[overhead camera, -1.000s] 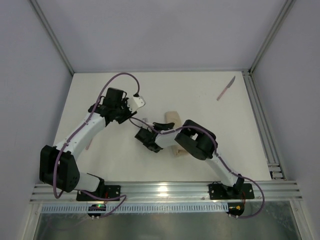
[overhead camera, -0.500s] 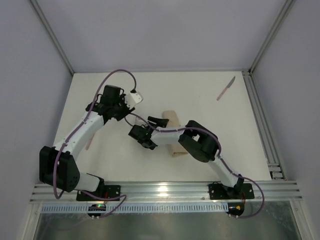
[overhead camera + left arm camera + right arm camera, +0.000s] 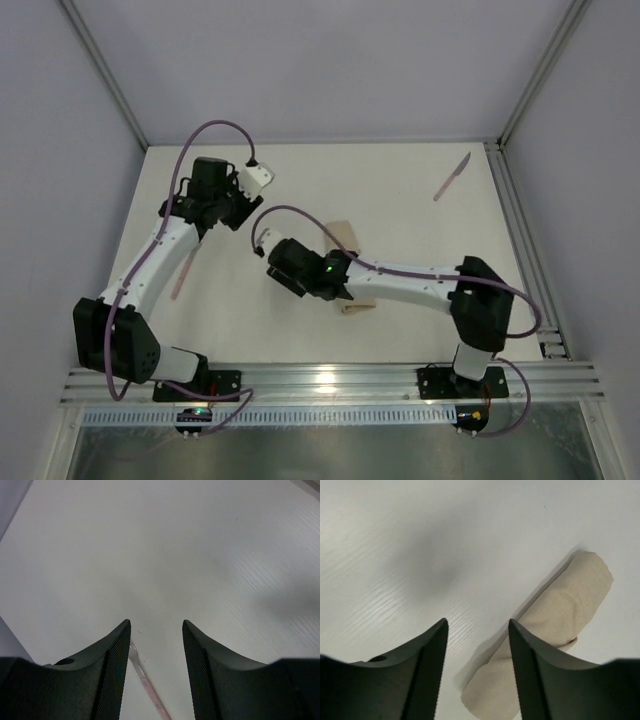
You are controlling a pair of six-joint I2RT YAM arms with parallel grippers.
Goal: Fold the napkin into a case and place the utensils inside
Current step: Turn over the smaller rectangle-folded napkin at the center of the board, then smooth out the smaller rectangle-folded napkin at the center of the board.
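Beige folded napkin (image 3: 560,610) lies just beneath and beyond the right pincer (image 3: 478,625), its jaws parted and empty.

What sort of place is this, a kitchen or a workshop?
Most likely a robotics test cell: two white-and-black robot arms bolted to a ribbed aluminium rail, a white table boxed in by plain grey panels, and a rolled beige cloth and pink-handled knife as props.
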